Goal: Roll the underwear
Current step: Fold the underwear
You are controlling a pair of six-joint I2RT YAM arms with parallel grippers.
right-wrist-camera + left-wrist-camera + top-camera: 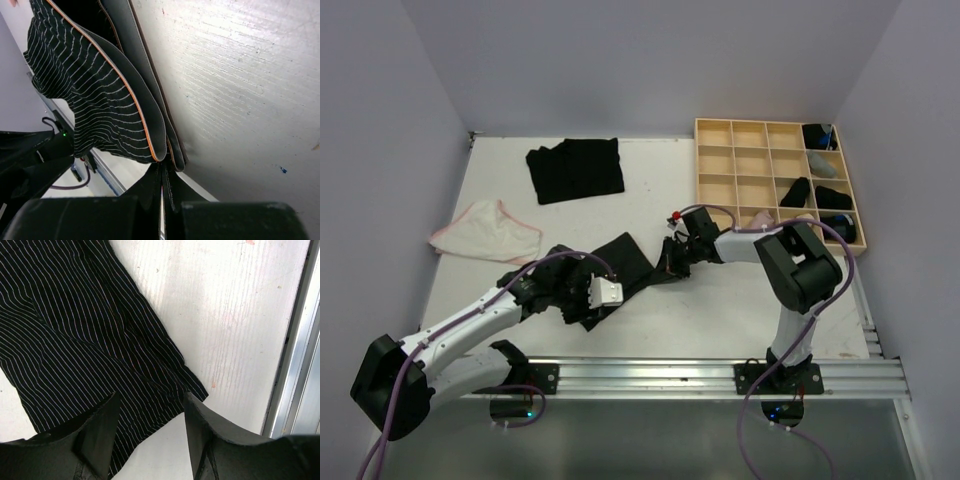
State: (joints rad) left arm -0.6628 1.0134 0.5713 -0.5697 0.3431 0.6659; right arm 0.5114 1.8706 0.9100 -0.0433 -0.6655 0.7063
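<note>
A black pinstriped underwear (625,258) lies spread in the middle of the table. My right gripper (667,265) is shut on its waistband at the right end. In the right wrist view the orange-trimmed band (150,120) folds up from the pinched right gripper (163,167), and the striped cloth (90,100) hangs off to the left. My left gripper (578,303) hovers over the cloth's left end. Seen from the left wrist, the left gripper (150,415) is open with the striped hem (125,405) and bare table between its fingers (100,430).
A second black underwear (575,168) lies flat at the back. A whitish one with pink edging (485,232) is at the left. The wooden grid tray (698,160) at the back right holds dark rolls (798,190). A metal rail (720,375) runs along the near edge.
</note>
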